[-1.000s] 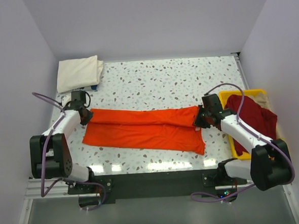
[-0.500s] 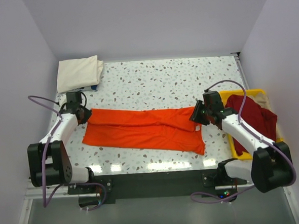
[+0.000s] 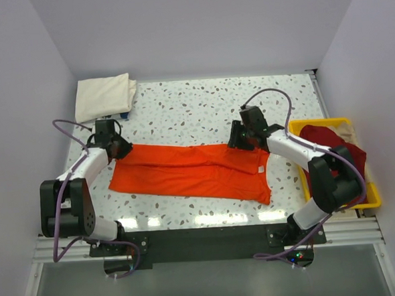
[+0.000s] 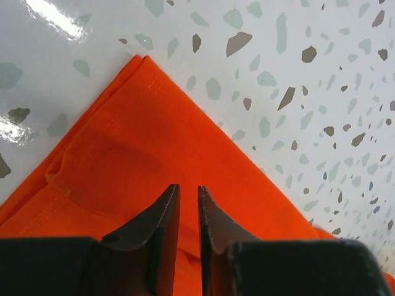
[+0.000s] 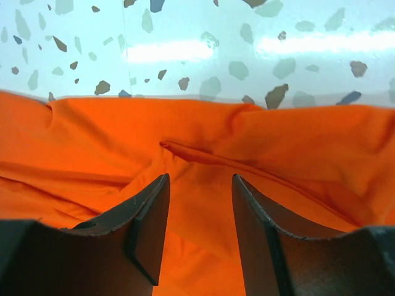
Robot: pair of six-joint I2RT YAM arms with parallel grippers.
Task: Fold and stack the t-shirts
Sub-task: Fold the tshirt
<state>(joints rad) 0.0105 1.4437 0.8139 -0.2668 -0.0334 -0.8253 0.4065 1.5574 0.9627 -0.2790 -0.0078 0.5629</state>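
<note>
The bright orange t-shirt (image 3: pixel 192 172) lies folded into a long band across the front of the table, its small white neck label (image 3: pixel 258 169) near the right end. My left gripper (image 3: pixel 124 150) hovers over the shirt's far left corner (image 4: pixel 139 68); in the left wrist view its gripper (image 4: pixel 188 190) shows a narrow gap with nothing in it. My right gripper (image 3: pixel 236 140) sits at the shirt's far edge, right of centre. Its gripper (image 5: pixel 200 182) is about half open over rumpled orange cloth (image 5: pixel 203 148). A folded cream t-shirt (image 3: pixel 104 95) rests at the back left. The dark red t-shirt (image 3: pixel 332 150) is heaped in the tray.
The yellow plastic tray (image 3: pixel 372 201) stands at the right edge of the speckled table (image 3: pixel 202 107). White walls close in the back and both sides. A small blue item (image 3: pixel 124 115) peeks from under the cream shirt.
My right gripper has opened, let go of the shirt's right end and moved left along its far edge. My left gripper shifted slightly right over the corner and its jaws parted a little.
</note>
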